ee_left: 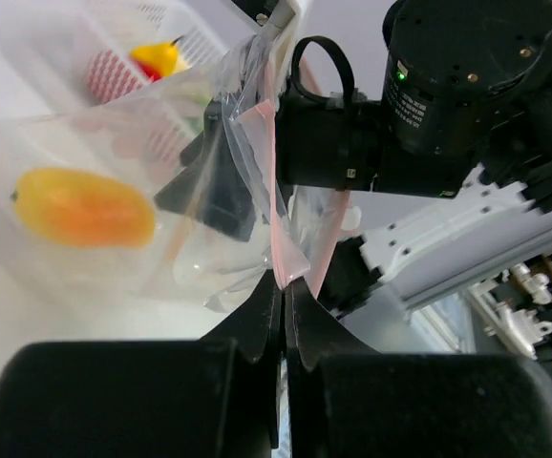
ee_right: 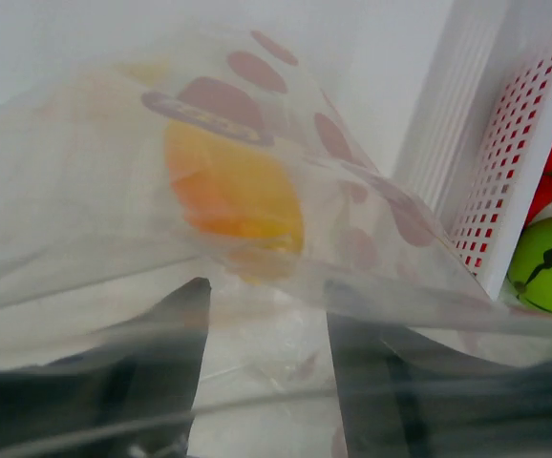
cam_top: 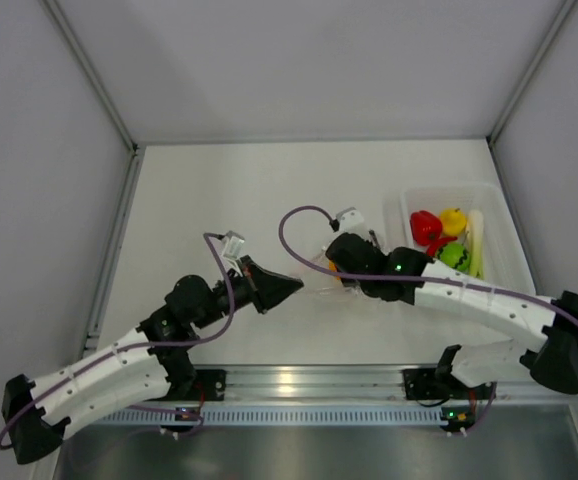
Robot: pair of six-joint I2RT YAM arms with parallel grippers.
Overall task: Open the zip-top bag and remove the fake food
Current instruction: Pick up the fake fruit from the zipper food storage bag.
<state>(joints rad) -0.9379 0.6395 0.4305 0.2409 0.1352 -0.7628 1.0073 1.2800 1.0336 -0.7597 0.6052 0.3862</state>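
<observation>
The clear zip-top bag point(ee_left: 152, 143) hangs between the two arms near the table's middle point(cam_top: 319, 283). My left gripper point(ee_left: 285, 281) is shut on the bag's edge at the pink zip strip point(ee_left: 274, 191). My right gripper point(ee_right: 266, 286) is open, with both fingers pushed into the bag's mouth behind the film. One piece of fake food, an orange-yellow fruit point(ee_right: 233, 186), lies in the bag just beyond the right fingertips, apart from them. In the left wrist view the same fruit point(ee_left: 85, 207) shows through the plastic, with the right gripper's dark fingers point(ee_left: 221, 196) beside it.
A translucent white tray point(cam_top: 499, 195) stands at the right, behind the right arm. It holds a red pepper point(cam_top: 426, 227), a yellow piece point(cam_top: 454, 220), a green ball point(cam_top: 454, 255) and a pale stalk point(cam_top: 476, 240). Its perforated wall point(ee_right: 505, 143) is close to the bag.
</observation>
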